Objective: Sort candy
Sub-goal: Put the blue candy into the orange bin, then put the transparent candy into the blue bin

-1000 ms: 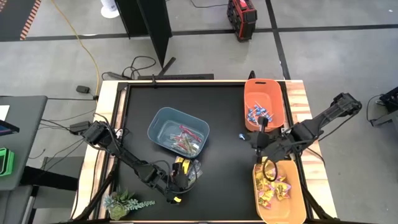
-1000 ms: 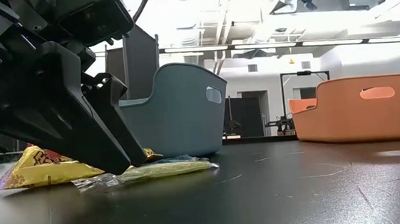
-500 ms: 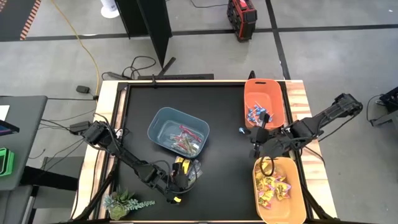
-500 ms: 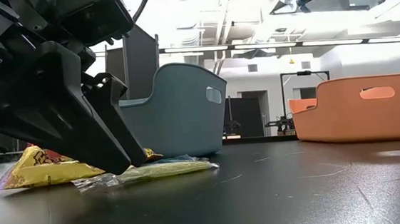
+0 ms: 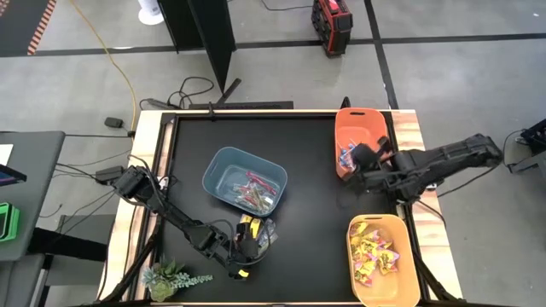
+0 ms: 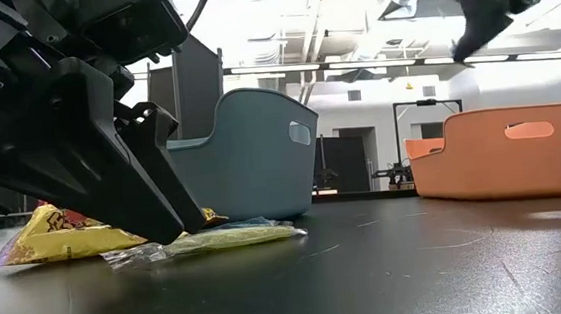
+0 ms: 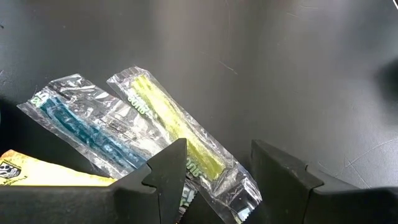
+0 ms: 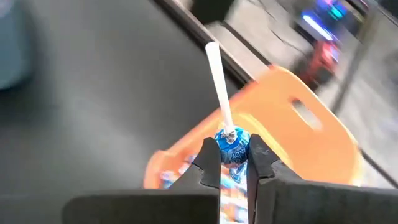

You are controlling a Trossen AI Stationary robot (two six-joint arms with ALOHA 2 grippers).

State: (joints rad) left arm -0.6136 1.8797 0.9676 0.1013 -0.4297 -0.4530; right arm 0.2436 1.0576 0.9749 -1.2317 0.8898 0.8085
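Note:
My right gripper (image 5: pixel 357 156) is shut on a blue-wrapped lollipop (image 8: pixel 233 144) and hovers at the near end of the far orange bin (image 5: pixel 339 128), where more blue lollipops (image 5: pixel 350 154) lie. It also shows high in the low view (image 6: pixel 484 1). My left gripper (image 5: pixel 247 243) is open and low over a small candy pile (image 5: pixel 258 230) near the table's near edge. Its fingers stand either side of the end of a yellow-green clear-wrapped stick (image 7: pixel 180 130). A blue clear-wrapped stick (image 7: pixel 87 124) and a yellow packet (image 7: pixel 37 173) lie flat beside it. My right gripper pinches the lollipop's blue wrapped head (image 8: pixel 234 138) between its two fingertips (image 8: pixel 210 163). The white stick (image 8: pixel 217 81) points straight away from the fingers, and the lollipop is lifted clear above the orange bin (image 8: pixel 292 112). My left gripper: whether its fingers touch the yellow-green stick, I cannot tell.
A blue-grey bin (image 5: pixel 213 166) with pinkish sticks stands mid-table, just beyond the left gripper (image 6: pixel 89 142). A second orange bin (image 5: pixel 351 256) with yellow packets (image 5: pixel 375 256) sits at the near right corner. A small plant (image 5: pixel 171 277) lies at the near left corner. Bare black tabletop lies between the bins.
My right gripper, shut on the lollipop throughout, has carried it from above the gap between the orange bins toward the far edge and over to the far orange bin, swinging round as it went. It has come into the top of the low view. The left arm has kept still.

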